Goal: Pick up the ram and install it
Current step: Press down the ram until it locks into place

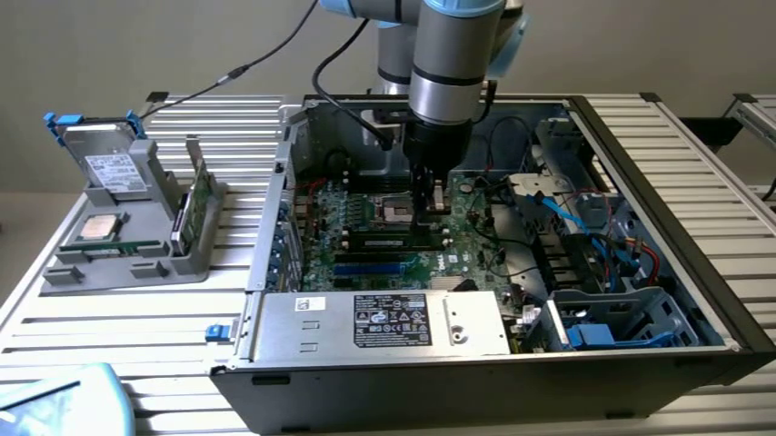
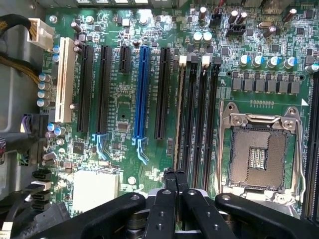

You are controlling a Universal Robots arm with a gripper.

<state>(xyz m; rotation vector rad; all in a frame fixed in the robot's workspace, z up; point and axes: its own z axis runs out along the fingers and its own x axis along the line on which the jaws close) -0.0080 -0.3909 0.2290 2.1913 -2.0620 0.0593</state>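
The gripper [image 1: 427, 218] is lowered inside the computer case [image 1: 679, 363] over the motherboard's [image 2: 124, 104] memory slots [image 2: 194, 119], its fingers [image 2: 172, 181] closed together. The ram [image 1: 194, 204] is seen upright in the grey holder [image 1: 122, 263], outside.

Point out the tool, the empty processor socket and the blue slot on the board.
tool [image 2: 175, 175], wrist view, on its closed tips over the memory slots
processor socket [image 2: 260, 159], wrist view, on its open middle
blue slot [image 2: 141, 89], wrist view, on its mid length
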